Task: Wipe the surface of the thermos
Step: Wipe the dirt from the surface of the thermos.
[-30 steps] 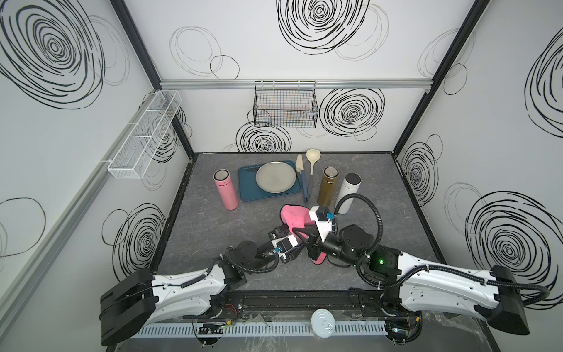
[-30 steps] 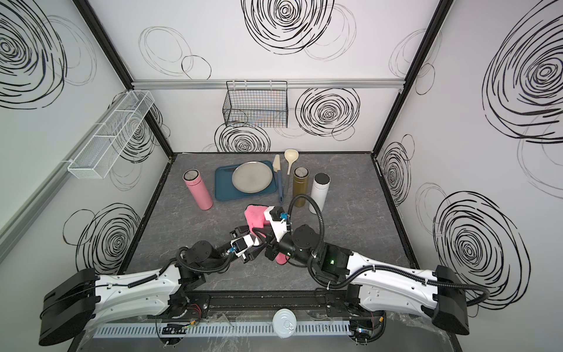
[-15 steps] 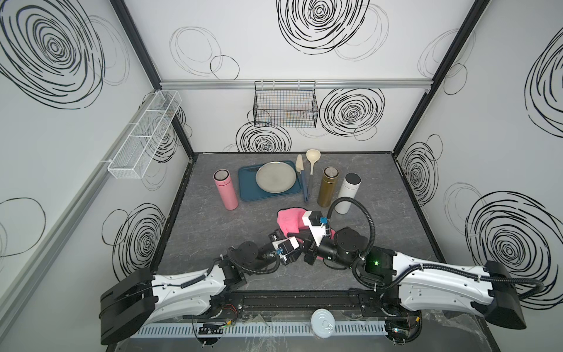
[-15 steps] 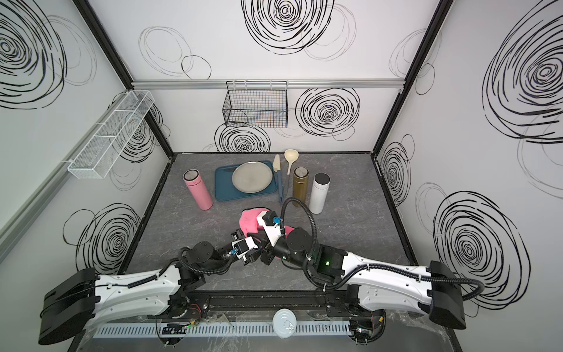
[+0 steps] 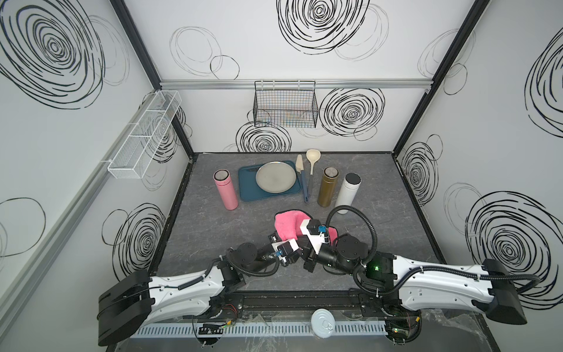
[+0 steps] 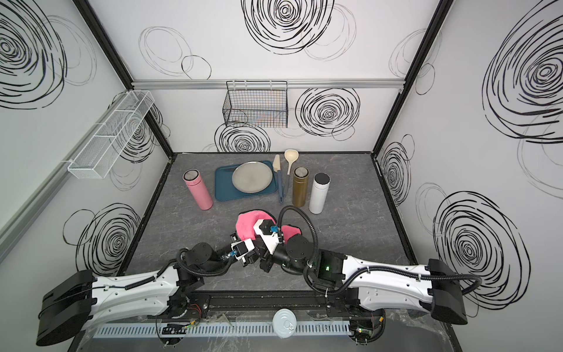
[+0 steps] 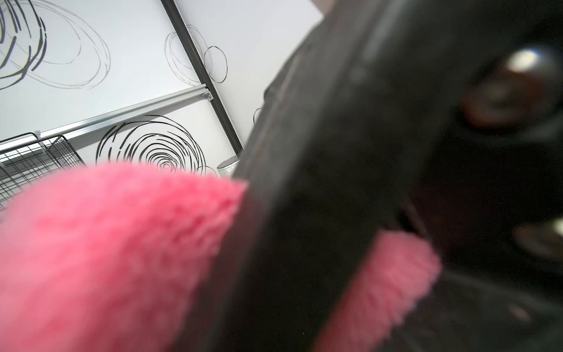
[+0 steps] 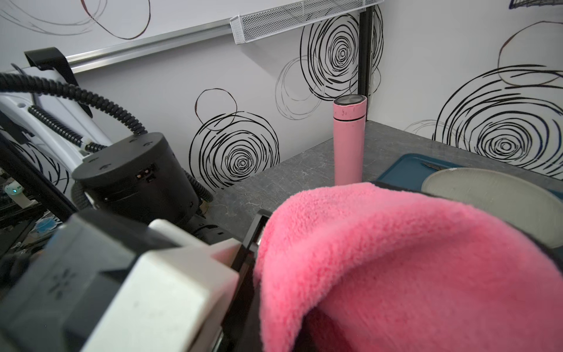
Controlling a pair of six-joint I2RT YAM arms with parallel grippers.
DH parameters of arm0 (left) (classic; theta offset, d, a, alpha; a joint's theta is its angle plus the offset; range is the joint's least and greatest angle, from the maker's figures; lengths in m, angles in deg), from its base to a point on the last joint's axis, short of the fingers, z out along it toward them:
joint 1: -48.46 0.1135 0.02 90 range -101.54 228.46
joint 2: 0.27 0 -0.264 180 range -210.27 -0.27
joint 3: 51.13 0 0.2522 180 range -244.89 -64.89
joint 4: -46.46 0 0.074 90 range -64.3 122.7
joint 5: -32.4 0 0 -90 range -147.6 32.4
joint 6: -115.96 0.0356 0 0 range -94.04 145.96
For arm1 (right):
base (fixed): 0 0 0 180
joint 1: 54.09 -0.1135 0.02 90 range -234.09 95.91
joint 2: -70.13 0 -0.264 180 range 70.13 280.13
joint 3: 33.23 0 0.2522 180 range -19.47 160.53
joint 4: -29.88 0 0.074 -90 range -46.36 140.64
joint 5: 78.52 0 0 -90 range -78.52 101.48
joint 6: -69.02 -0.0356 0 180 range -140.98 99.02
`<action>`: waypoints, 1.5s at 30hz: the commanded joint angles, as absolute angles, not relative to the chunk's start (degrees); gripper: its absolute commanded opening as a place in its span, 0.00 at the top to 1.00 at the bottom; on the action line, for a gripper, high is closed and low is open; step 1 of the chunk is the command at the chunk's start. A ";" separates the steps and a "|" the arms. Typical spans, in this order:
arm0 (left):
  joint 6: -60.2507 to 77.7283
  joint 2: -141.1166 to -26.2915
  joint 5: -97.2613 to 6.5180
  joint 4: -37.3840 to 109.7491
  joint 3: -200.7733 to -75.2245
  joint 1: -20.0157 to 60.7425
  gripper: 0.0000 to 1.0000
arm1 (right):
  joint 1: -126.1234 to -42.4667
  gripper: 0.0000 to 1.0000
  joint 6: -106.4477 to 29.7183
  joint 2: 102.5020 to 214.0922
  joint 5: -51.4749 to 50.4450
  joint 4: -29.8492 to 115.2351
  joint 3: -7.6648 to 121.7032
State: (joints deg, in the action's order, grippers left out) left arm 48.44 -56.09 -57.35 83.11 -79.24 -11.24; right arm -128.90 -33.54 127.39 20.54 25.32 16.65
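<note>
A dark thermos [image 5: 308, 264] [image 6: 264, 265] is held tilted above the front middle of the table, with my left gripper [image 5: 297, 250] [image 6: 254, 248] shut round its body. A gripper finger fills the left wrist view as a black bar [image 7: 304, 213]. A fluffy pink cloth [image 5: 286, 227] [image 6: 246, 227] [image 8: 396, 259] [image 7: 106, 243] is draped over the thermos's upper end and hides that end. My right gripper [image 5: 300, 231] [image 6: 259, 227] is shut on the cloth and presses it against the thermos.
At the back stand a pink thermos [image 5: 225, 190] [image 8: 348, 140], a gold one [image 5: 327, 187] and a white one [image 5: 347, 193]. Between them lie a blue tray [image 5: 245, 195] with a grey plate [image 5: 275, 176], a spatula [image 5: 303, 179] and a ladle [image 5: 312, 158]. Wire baskets [image 5: 285, 103] hang on the walls.
My right gripper has slid the cloth a little to the left and nearer along the thermos. A pink flap that showed below it is now hidden. The left gripper has barely moved.
</note>
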 commanded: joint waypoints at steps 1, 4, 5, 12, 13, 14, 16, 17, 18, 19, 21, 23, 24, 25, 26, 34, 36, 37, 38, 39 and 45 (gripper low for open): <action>48.22 -52.90 -56.67 101.87 -81.68 -11.92 1.00 | -123.20 1.00 -37.68 125.48 24.59 33.49 12.66; 47.25 -52.99 -58.57 101.95 -82.15 -11.92 1.00 | -118.59 1.00 -42.21 121.11 28.95 35.15 10.57; 46.25 -53.04 -60.14 102.04 -82.37 -11.92 1.00 | -116.93 1.00 -44.12 119.56 31.24 36.47 9.94; 35.77 -50.89 -66.46 104.84 -82.22 -11.99 1.00 | -101.34 1.00 -55.65 110.02 26.52 37.62 1.24; 32.85 -50.12 -68.19 105.18 -82.13 -11.93 1.00 | -100.08 1.00 -55.86 109.57 23.75 36.35 -0.05; 30.17 -49.42 -70.27 105.13 -82.23 -11.92 1.00 | -99.79 1.00 -55.90 109.51 22.71 35.35 -0.84; 25.14 -47.65 -73.73 104.44 -82.12 -11.84 1.00 | -99.85 1.00 -55.51 110.30 19.96 32.14 -2.46; 23.66 -46.99 -74.34 104.17 -81.99 -11.83 1.00 | -99.94 1.00 -55.29 110.99 18.17 30.15 -3.04; 22.53 -46.42 -74.79 104.47 -81.78 -11.75 1.00 | -100.17 1.00 -55.11 112.06 16.32 27.27 -3.74; 21.64 -46.10 -75.27 105.11 -81.37 -11.76 1.00 | -100.59 1.00 -54.66 113.37 14.67 24.39 -4.13; 19.89 -45.39 -76.72 106.03 -80.83 -11.74 1.00 | -102.15 1.00 -53.55 116.49 12.72 20.24 -3.92; 17.43 -44.60 -78.94 106.13 -80.59 -11.74 1.00 | -104.92 1.00 -51.69 119.79 12.93 17.78 -2.58; 15.58 -44.26 -80.40 105.42 -80.75 -11.75 1.00 | -106.90 1.00 -50.75 121.49 13.77 16.83 -1.66; 13.64 -43.66 -81.53 104.34 -81.09 -11.65 1.00 | -108.94 1.00 -49.89 123.12 14.62 15.66 -0.77; 12.24 -43.23 -81.97 102.70 -81.51 -11.64 1.00 | -110.60 1.00 -49.18 124.41 14.96 14.72 -0.02; 5.34 -41.50 -81.45 100.02 -81.90 -11.59 1.00 | -116.06 1.00 -47.37 132.05 16.02 9.28 3.82; 5.04 -41.41 -81.24 99.72 -82.10 -11.62 1.00 | -116.07 1.00 -47.15 130.92 17.72 10.73 4.23; 4.95 -41.49 -81.13 99.54 -82.21 -11.63 1.00 | -115.98 1.00 -47.09 130.04 18.65 11.66 4.24; 4.87 -41.50 -80.96 99.50 -82.30 -11.65 1.00 | -115.91 1.00 -46.80 129.26 18.94 11.90 3.99; 4.54 -41.58 -80.64 99.58 -82.34 -11.65 1.00 | -115.83 1.00 -46.46 128.44 18.07 11.64 3.47; 4.47 -40.57 -81.89 99.28 -81.73 -11.61 1.00 | -117.80 1.00 -44.76 126.98 14.90 9.29 1.52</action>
State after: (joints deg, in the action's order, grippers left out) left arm 6.01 -41.33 -81.96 95.90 -80.34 -11.52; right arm -116.29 -46.43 128.22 16.85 14.24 1.72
